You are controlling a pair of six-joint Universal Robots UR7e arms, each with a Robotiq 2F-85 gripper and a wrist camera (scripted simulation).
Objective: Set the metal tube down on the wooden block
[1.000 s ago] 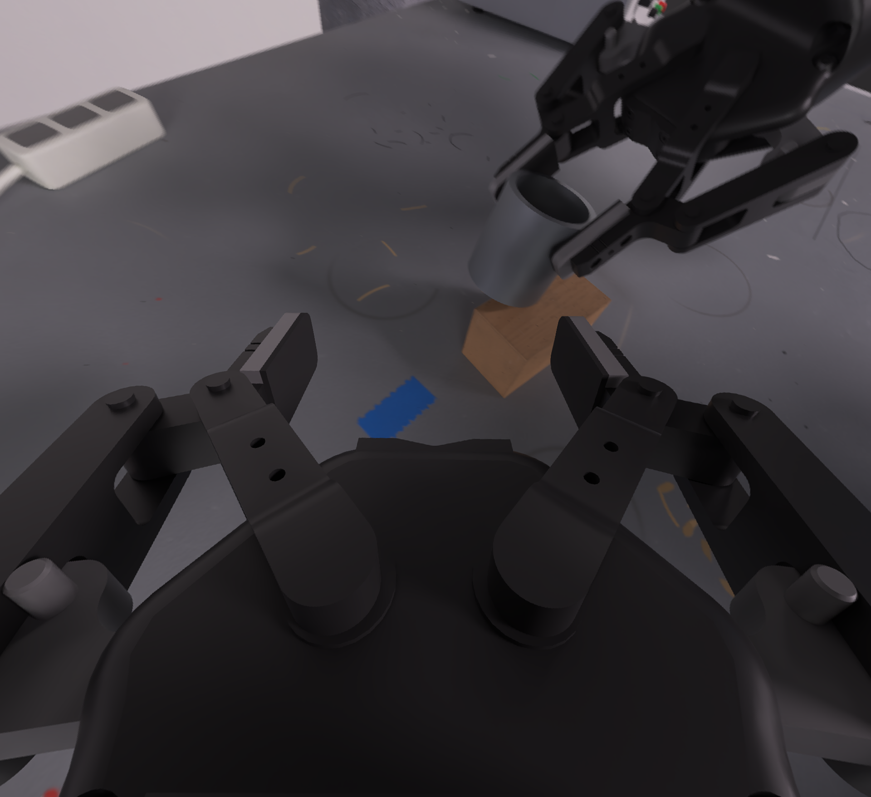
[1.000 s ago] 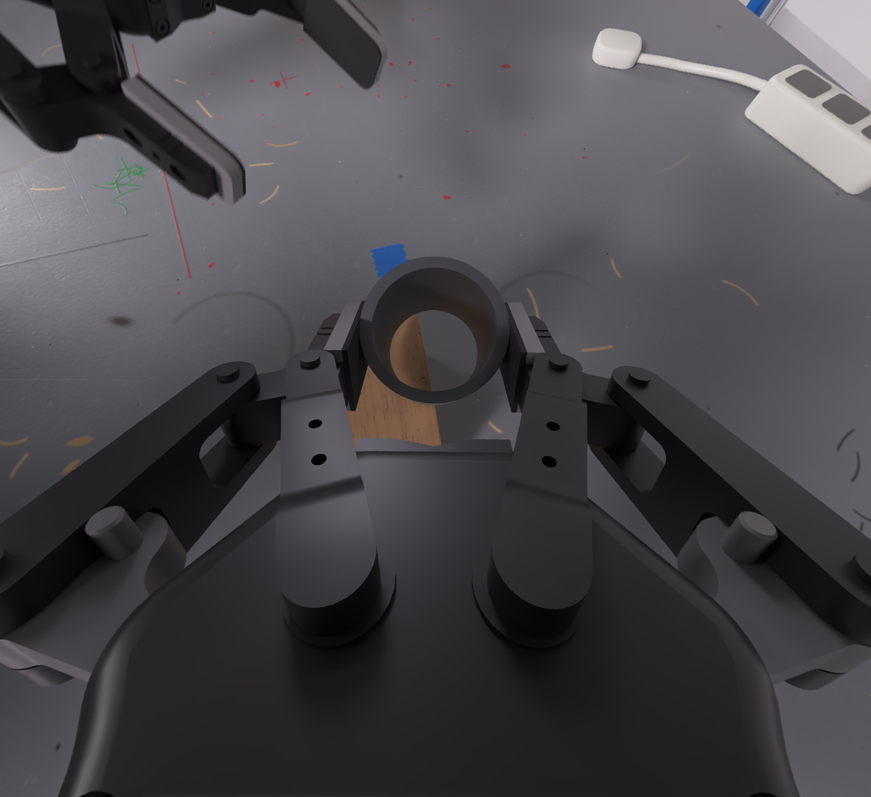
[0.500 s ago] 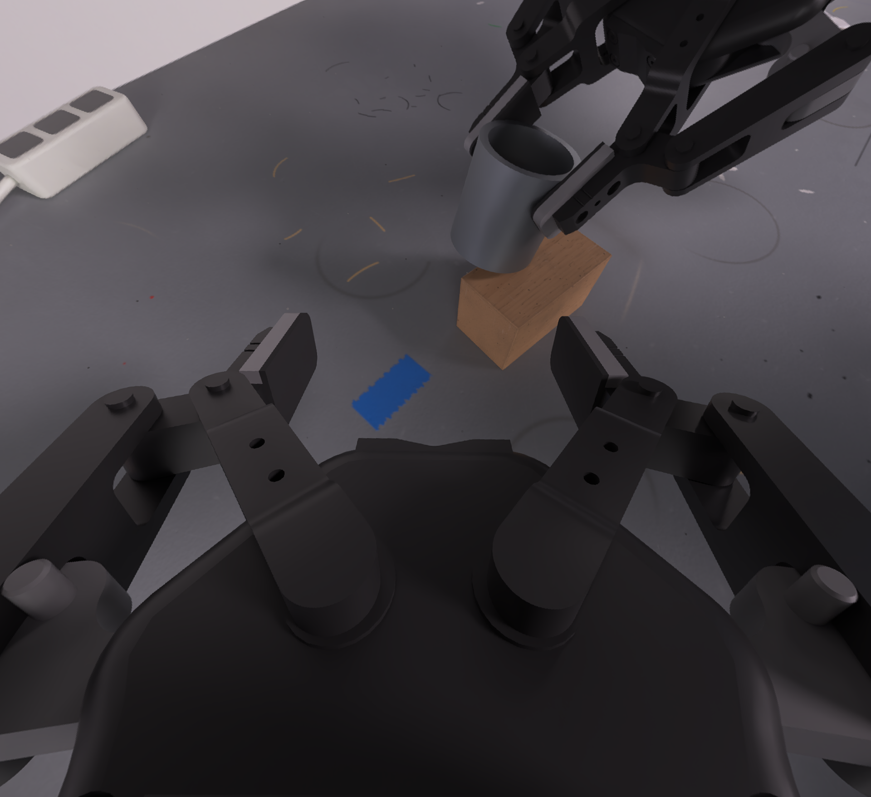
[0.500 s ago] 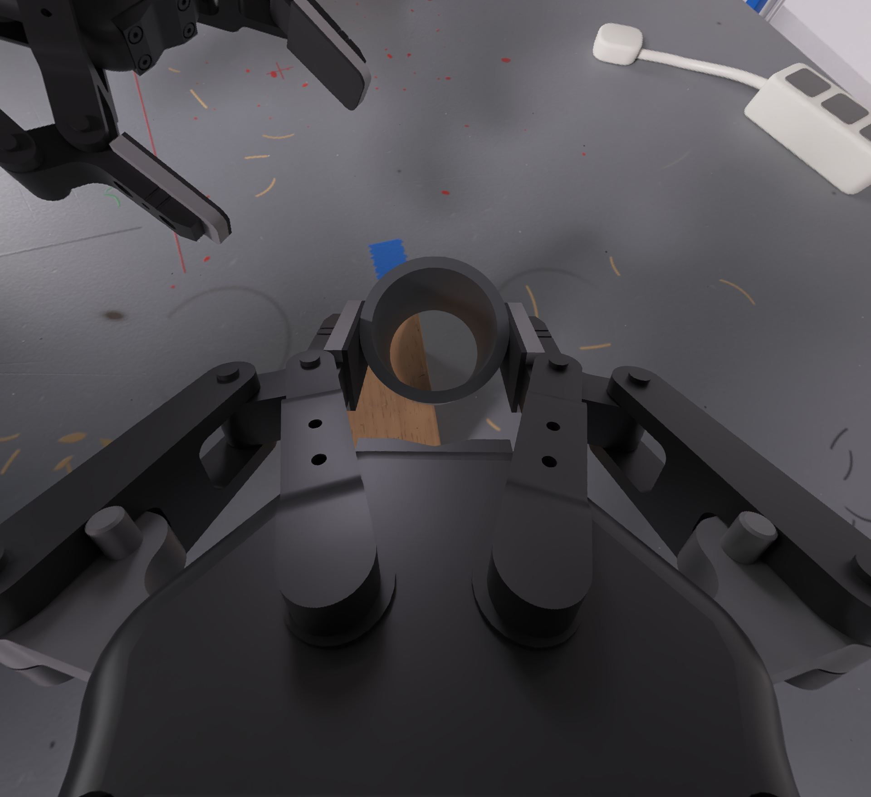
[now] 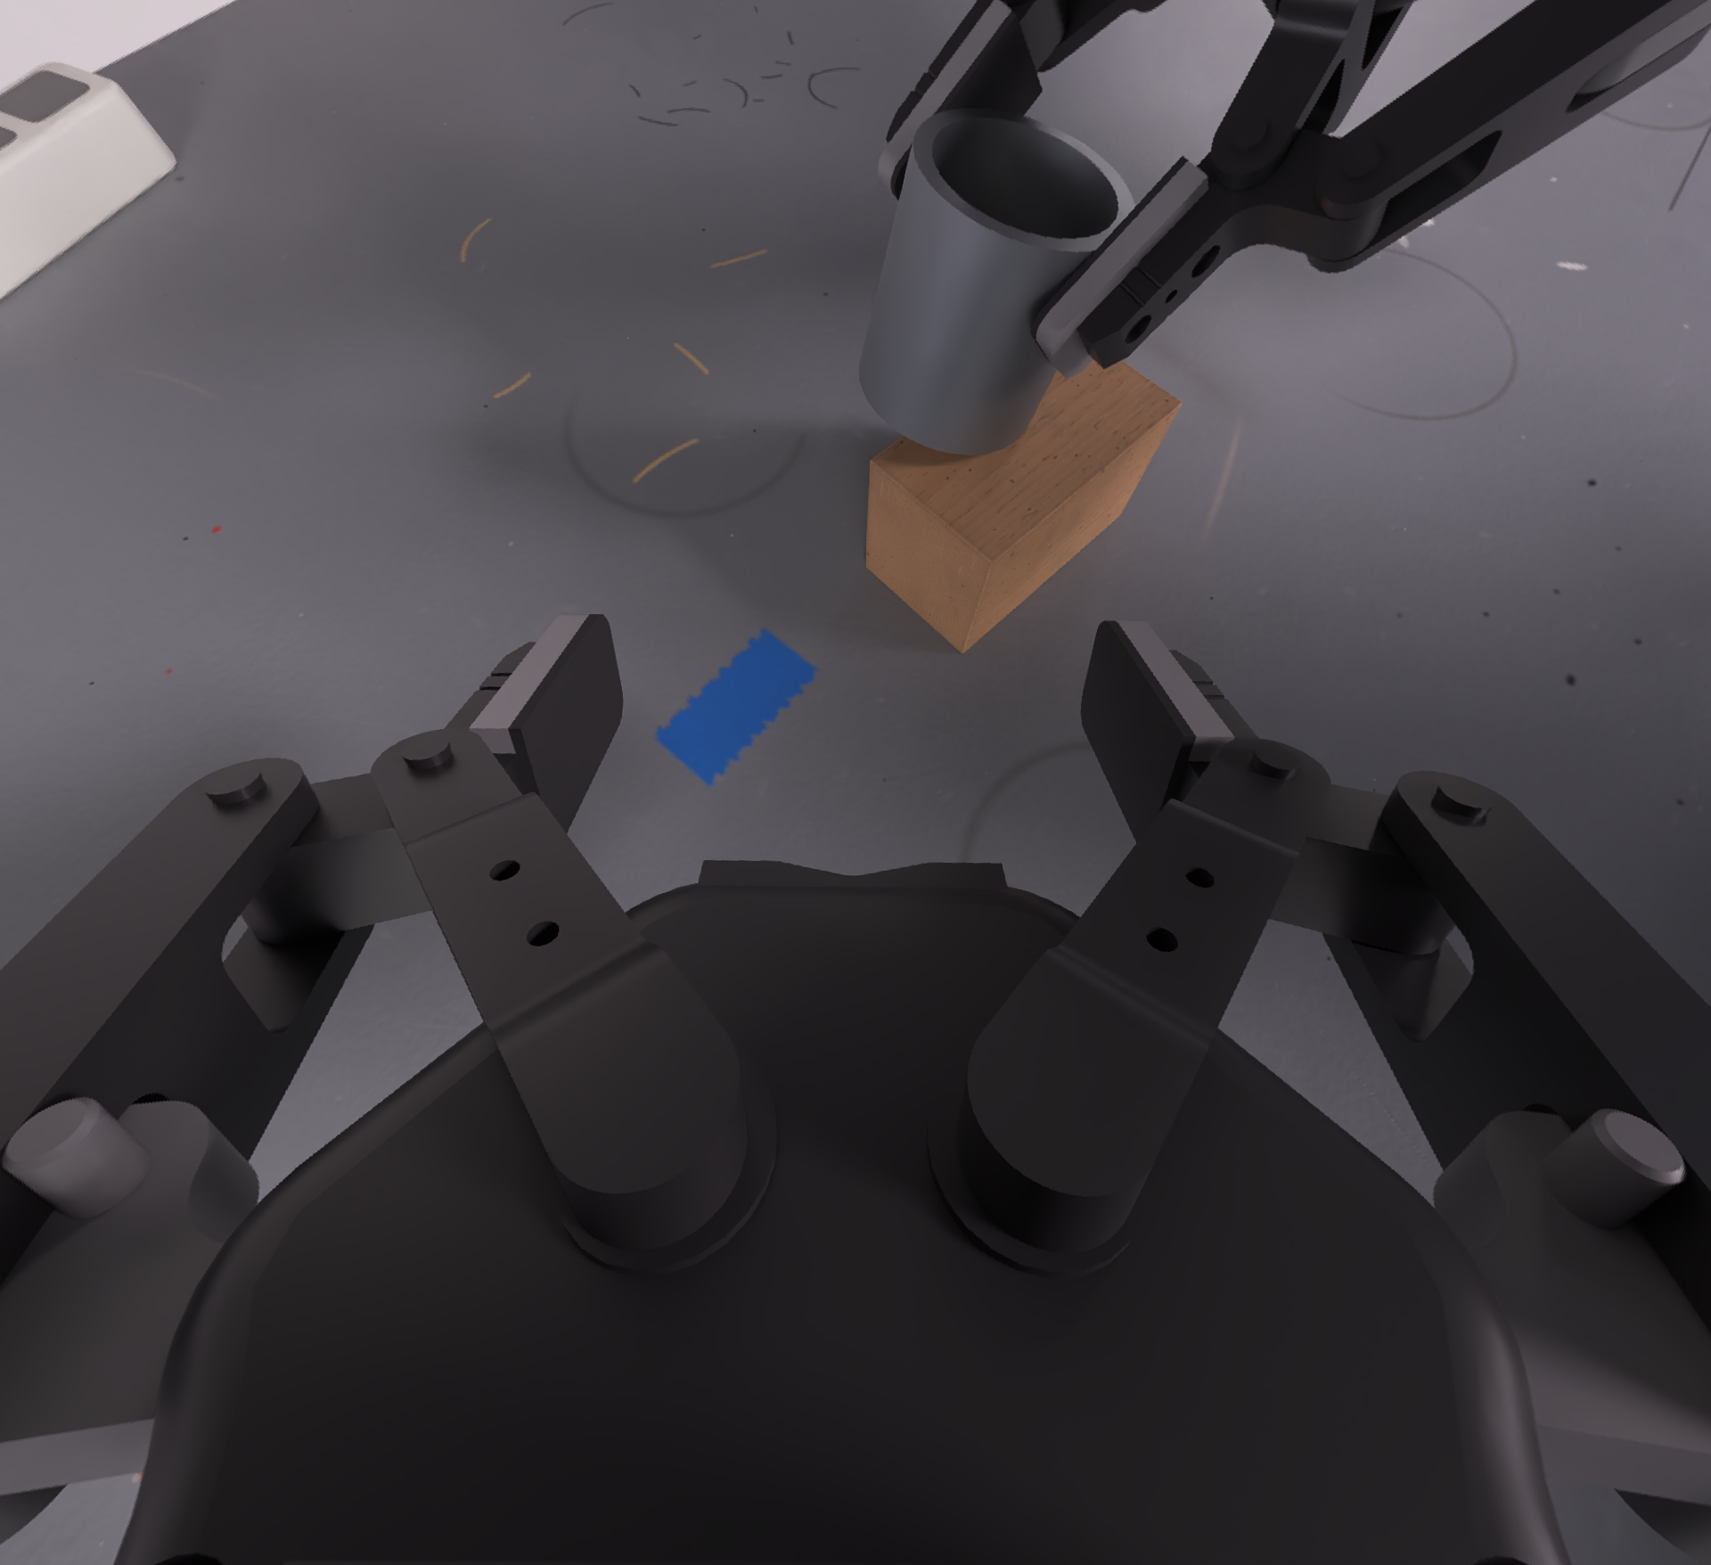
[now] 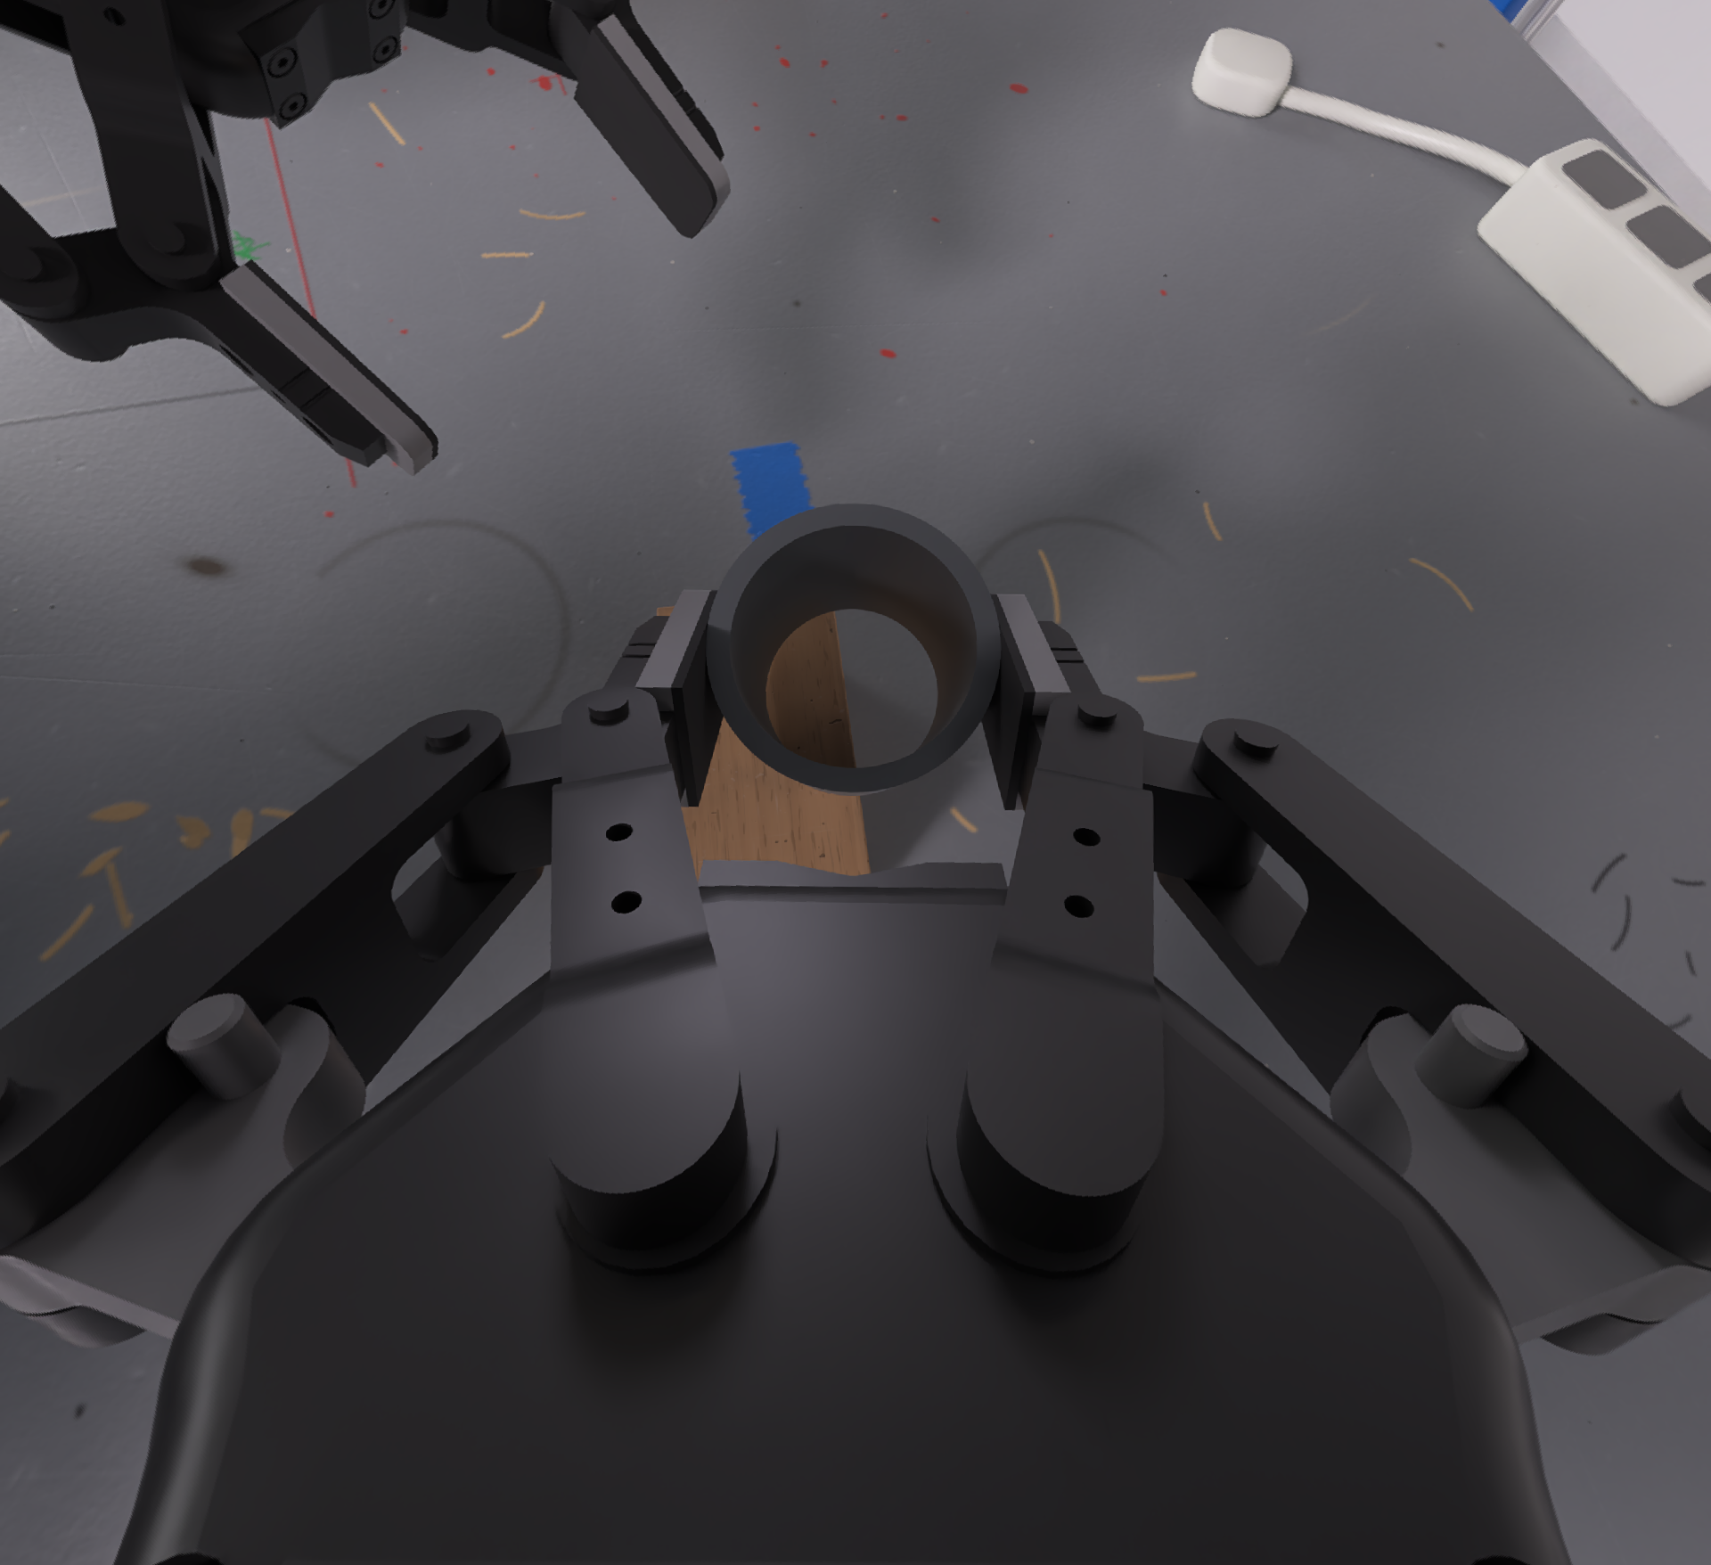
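Note:
My right gripper is shut on the grey metal tube, which stands nearly upright with its open end up. In the left wrist view the tube hangs over the far-left edge of the wooden block, its bottom rim at the block's top; I cannot tell whether they touch. Through the tube's bore the right wrist view shows part of the block and part of the table. My left gripper is open and empty, in front of the block. It also shows in the right wrist view.
A blue tape strip lies on the dark grey table between my left fingers and the block. A white power strip with its cable and plug lies at the table's far edge; it also shows in the left wrist view.
My left gripper has tilted down, so the block and tube sit higher in its view. The right gripper still holds the tube over the block, hardly moved.

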